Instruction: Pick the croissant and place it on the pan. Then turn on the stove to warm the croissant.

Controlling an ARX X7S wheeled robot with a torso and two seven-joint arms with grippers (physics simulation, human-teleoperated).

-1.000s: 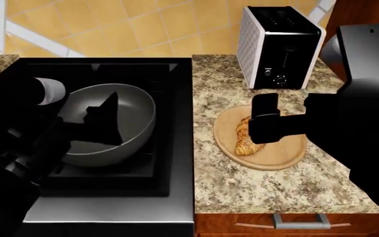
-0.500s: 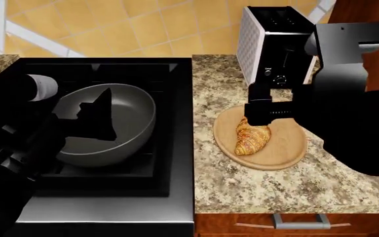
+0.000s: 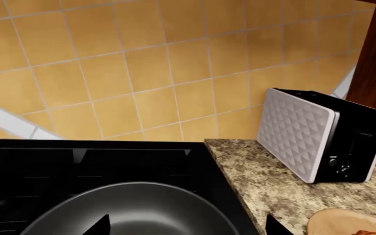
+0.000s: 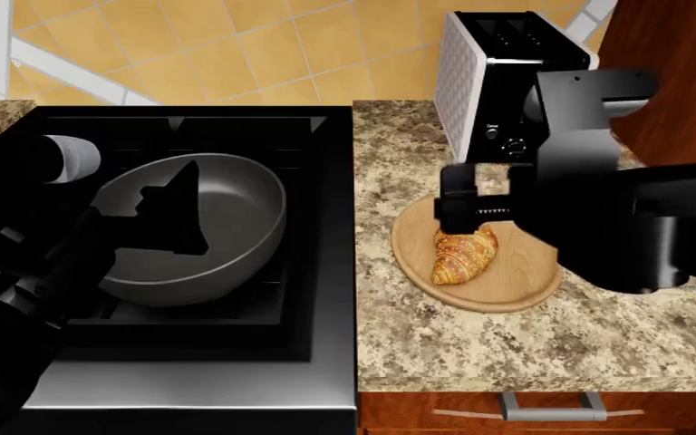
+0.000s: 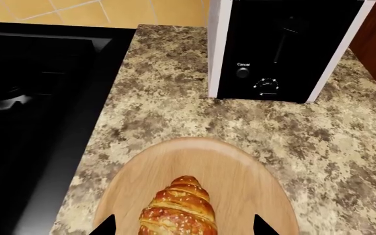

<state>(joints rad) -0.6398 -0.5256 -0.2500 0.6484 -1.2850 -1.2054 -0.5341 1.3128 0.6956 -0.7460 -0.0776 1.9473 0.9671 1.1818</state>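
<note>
The golden-brown croissant (image 4: 463, 256) lies on a round wooden board (image 4: 520, 276) on the counter right of the stove (image 4: 323, 163). My right gripper (image 4: 469, 210) hovers over the croissant's far end, open. In the right wrist view its dark fingertips (image 5: 106, 226) stand on either side of the croissant (image 5: 178, 208), apart from it. The deep grey pan (image 4: 242, 217) sits on the stove's grate. My left gripper (image 4: 169, 195) hangs open above the pan (image 3: 149, 205), holding nothing. The stove's knobs are out of view.
A black-and-white toaster (image 4: 506, 82) stands on the counter just behind the board, close to my right arm. A wooden cabinet side (image 4: 674, 72) rises at the far right. Below the counter's front edge is a drawer handle (image 4: 554, 405).
My right gripper has shifted back and slightly left over the board, uncovering more of the croissant, and the arm has swung in. The croissant and pan have not moved.
</note>
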